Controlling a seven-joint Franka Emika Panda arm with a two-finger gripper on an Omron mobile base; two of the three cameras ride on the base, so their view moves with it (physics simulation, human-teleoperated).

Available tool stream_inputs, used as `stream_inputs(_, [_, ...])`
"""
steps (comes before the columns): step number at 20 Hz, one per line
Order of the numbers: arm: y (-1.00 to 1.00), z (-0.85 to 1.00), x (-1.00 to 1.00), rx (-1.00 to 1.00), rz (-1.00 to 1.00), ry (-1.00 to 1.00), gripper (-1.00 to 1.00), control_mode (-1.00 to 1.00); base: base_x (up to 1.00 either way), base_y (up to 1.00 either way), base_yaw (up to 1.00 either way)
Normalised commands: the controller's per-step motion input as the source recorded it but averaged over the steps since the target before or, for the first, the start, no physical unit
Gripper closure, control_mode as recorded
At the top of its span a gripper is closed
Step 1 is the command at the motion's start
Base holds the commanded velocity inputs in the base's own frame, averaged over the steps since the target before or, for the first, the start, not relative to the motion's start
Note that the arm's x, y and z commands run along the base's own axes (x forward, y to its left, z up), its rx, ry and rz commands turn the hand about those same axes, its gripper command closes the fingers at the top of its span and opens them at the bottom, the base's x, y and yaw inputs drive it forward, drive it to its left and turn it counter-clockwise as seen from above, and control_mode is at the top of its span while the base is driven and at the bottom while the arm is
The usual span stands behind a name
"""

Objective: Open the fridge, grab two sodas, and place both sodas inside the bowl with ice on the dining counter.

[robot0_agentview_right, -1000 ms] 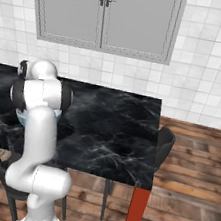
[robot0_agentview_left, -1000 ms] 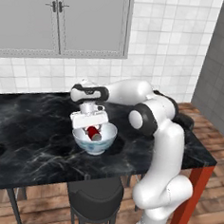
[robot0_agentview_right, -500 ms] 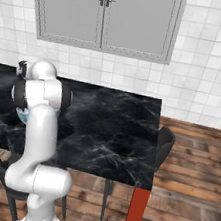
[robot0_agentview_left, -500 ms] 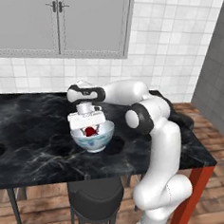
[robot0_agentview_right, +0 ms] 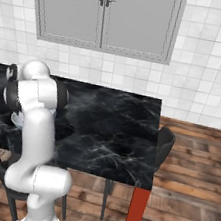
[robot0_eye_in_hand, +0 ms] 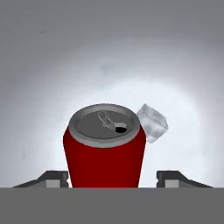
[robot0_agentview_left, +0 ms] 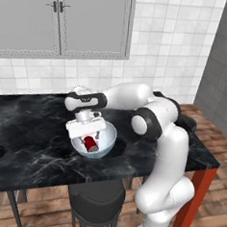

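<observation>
End effector [robot0_agentview_left: 87, 136] sits low over the bowl with ice [robot0_agentview_left: 107, 141] on the black marble bench [robot0_agentview_left: 26, 142]. Hand view: fingertips [robot0_eye_in_hand: 51, 179] spread wide, each clear of the red soda can [robot0_eye_in_hand: 105, 146], so it's released. Can lies between the fingers inside the bowl, an ice cube [robot0_eye_in_hand: 152, 122] touching its right rim. Dark stool [robot0_agentview_left: 95, 203] below the bench edge.

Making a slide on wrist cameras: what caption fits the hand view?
Red soda can lying between the open gripper fingertips inside the white bowl, one ice cube beside it.
</observation>
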Motion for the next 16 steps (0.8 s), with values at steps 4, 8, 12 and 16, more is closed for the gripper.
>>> stream_inputs(4, [-0.14,0.00,-0.48,0.00,-0.01,-0.17,-1.00,-1.00,0.00,0.00,0.00])
stream_inputs(8, [-0.11,0.06,-0.09,-0.02,0.00,-0.17,-1.00,-1.00,0.00,0.00,0.00])
stream_inputs(12, [-0.06,0.17,0.03,-0.03,0.00,-0.17,-1.00,-1.00,0.00,0.00,0.00])
stream_inputs(16, [0.00,0.23,0.14,-0.04,0.00,-0.14,-1.00,-1.00,0.00,0.00,0.00])
